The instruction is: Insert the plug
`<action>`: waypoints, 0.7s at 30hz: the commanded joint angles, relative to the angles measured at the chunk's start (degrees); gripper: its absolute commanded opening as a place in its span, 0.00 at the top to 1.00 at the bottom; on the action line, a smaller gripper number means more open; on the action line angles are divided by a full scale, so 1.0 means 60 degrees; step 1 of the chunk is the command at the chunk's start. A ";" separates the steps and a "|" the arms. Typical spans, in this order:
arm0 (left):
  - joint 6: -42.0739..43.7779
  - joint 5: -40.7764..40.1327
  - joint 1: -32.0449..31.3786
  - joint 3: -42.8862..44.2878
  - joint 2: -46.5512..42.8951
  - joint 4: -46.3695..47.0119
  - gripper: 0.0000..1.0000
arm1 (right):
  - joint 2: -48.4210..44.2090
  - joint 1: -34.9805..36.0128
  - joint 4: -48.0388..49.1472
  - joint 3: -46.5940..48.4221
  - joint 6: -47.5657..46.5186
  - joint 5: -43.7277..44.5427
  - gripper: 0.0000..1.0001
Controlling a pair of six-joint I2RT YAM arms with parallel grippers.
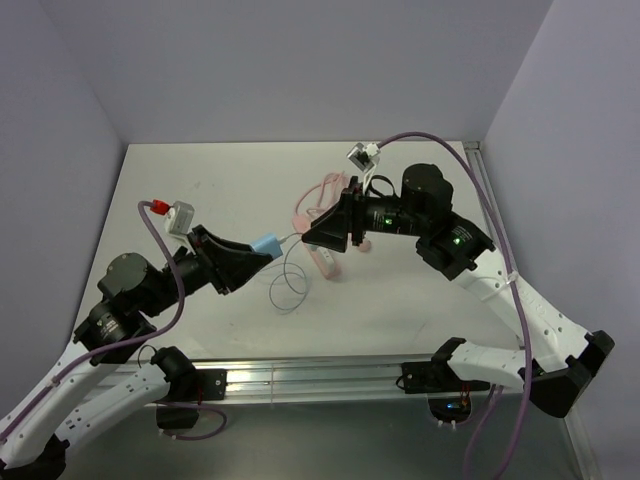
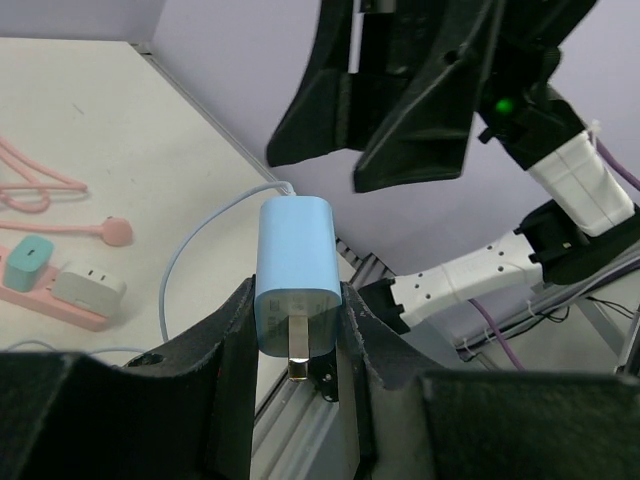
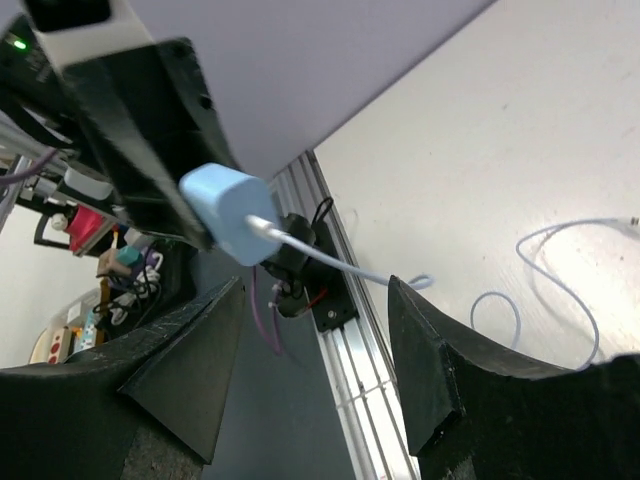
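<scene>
My left gripper (image 1: 258, 256) is shut on the light-blue plug (image 1: 268, 244) and holds it above the table, prongs toward the wrist. In the left wrist view the plug (image 2: 295, 270) sits between the black fingers (image 2: 232, 340) with a metal prong showing. Its thin pale wire (image 1: 285, 285) loops down onto the table. My right gripper (image 1: 318, 238) is open and empty, facing the plug from the right and just apart from it. In the right wrist view the plug (image 3: 228, 212) is beyond the open gripper (image 3: 315, 350). The pink power strip (image 2: 50, 305) lies on the table, partly hidden under the right gripper.
The strip carries a teal adapter (image 2: 28, 262) and a white adapter (image 2: 88, 285). Its pink cable (image 1: 312, 198) coils behind the strip. A metal rail (image 1: 320, 375) runs along the table's near edge. Grey walls close the left, back and right.
</scene>
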 commanded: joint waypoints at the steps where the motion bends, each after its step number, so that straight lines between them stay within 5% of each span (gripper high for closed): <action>1: -0.0321 0.0727 0.0015 0.0498 -0.0076 0.0286 1.00 | -0.0114 0.0054 0.0809 -0.0107 -0.0130 -0.0240 0.34; 21: -0.1508 0.2046 0.0015 -0.0014 0.0377 0.2087 1.00 | 0.0383 0.0420 0.4985 -0.1133 0.1305 -0.3390 0.35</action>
